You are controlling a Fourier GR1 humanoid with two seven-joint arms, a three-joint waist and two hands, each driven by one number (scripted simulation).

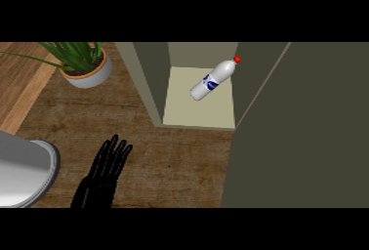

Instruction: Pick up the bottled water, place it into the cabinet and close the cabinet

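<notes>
The water bottle [214, 80], white with a blue label and a red cap, lies tilted inside the cabinet [198, 110], its cap toward the back right corner. The cabinet's pale inner floor shows, and its dark door [299, 132] stands open, filling the right side of the view. My left hand [107, 168] rests at the lower left with straight fingers pointing up, well apart from the bottle and holding nothing. My right hand does not show in this view.
A potted green plant [84, 66] in a grey pot stands at the upper left on the brown counter [166, 161]. A grey rounded object [22, 171] sits at the left edge. A wooden strip [18, 83] runs along the far left.
</notes>
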